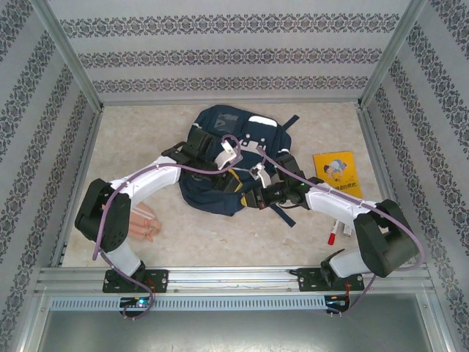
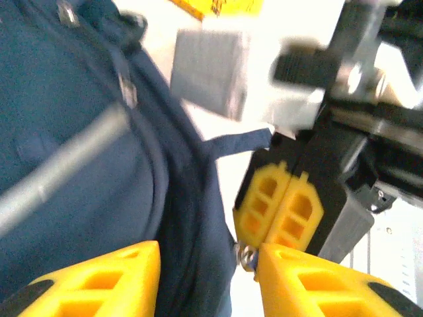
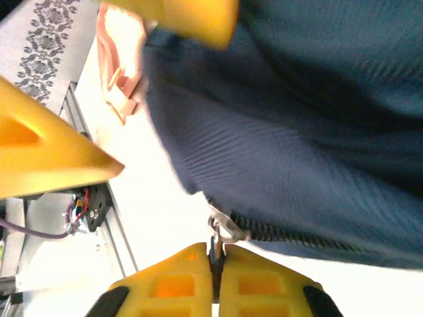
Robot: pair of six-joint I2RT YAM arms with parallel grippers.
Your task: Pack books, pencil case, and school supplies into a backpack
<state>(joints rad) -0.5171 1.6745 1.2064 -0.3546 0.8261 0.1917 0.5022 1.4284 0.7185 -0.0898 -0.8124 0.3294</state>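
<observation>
With my left gripper (image 2: 208, 254) open and my right gripper (image 3: 215, 254) pinching the zip pull (image 3: 221, 228), a tug may drag the whole bag (image 3: 317, 145).

The top camera looked down from above and behind, while both wrist cameras sat close against the shared backpack (image 1: 220, 121).

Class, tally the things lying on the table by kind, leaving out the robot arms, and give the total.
Backpack: 1
Book: 1
Pencil case: 1
Marker pen: 1
Small white item: 1
Total: 5
</observation>
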